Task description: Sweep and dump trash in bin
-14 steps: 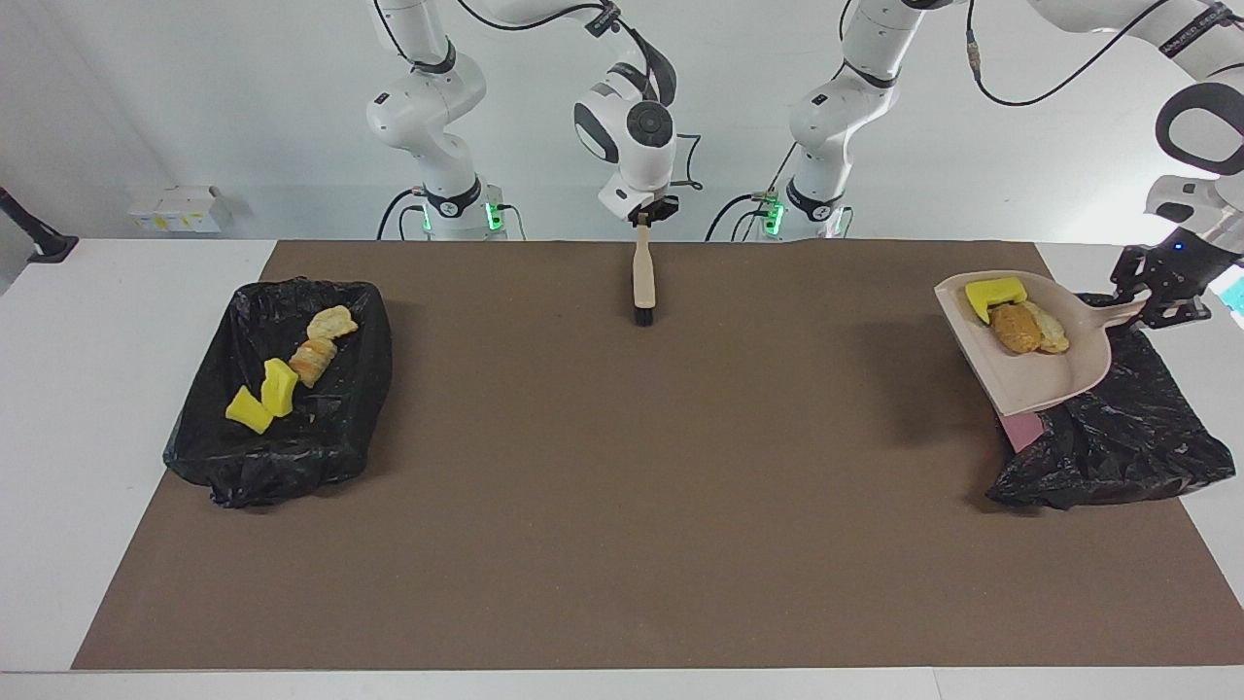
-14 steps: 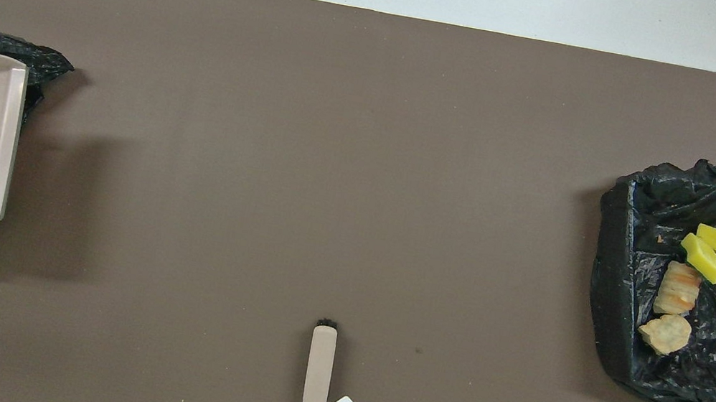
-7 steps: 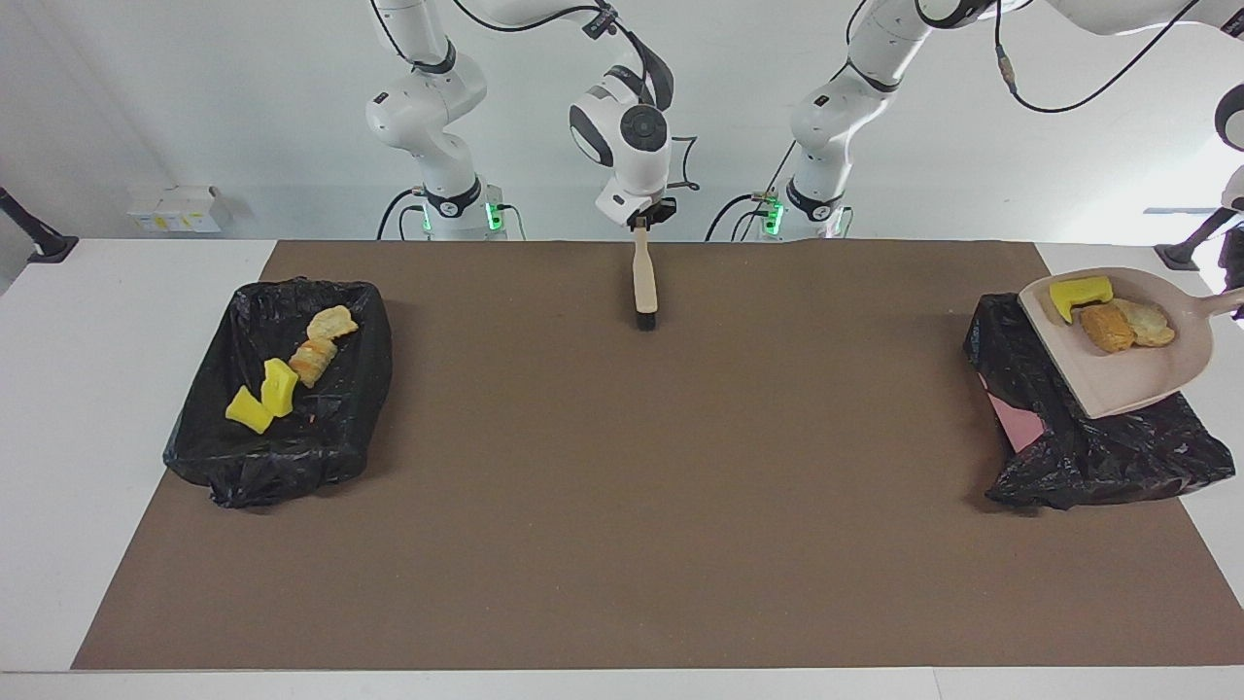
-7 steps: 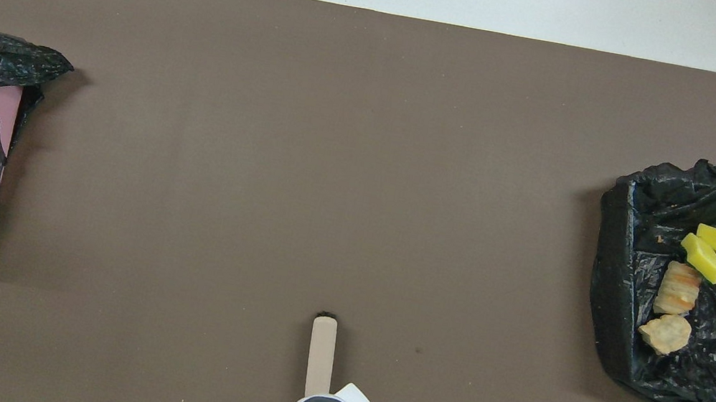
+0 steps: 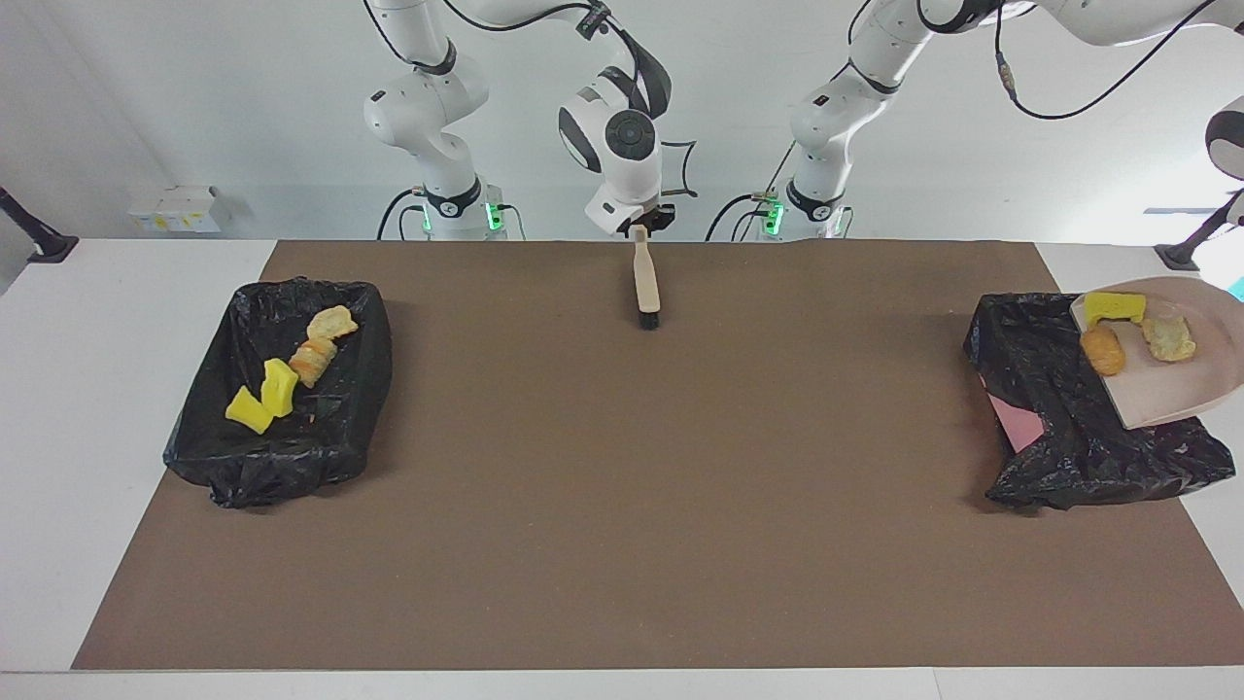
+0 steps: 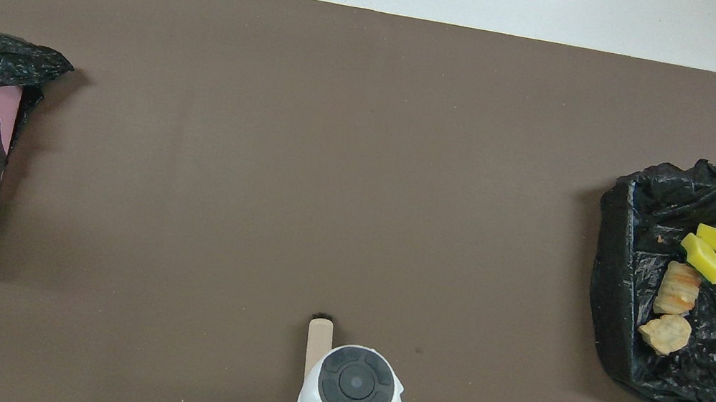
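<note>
Dump step — dustpan point(image 5: 1176, 389) tilted over bin point(image 5: 1045, 408) at surface's edge, three scraps point(image 5: 1103, 348) sliding. Left hand out of frame, clamped. Right hand point(image 5: 641, 226) at brush point(image 5: 645, 282) handle, grip unclear. Next — steeper tilt.

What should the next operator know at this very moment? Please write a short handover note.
Right gripper: at the handle end of the brush, mid-table close to the robots.
Left gripper: out of view, shut; it holds the dustpan tilted over the bin at the left arm's end.
Done: four scraps lie in the bin at the right arm's end.
Left: three scraps are on the dustpan, one at its lip; tip them into the bin below.
</note>
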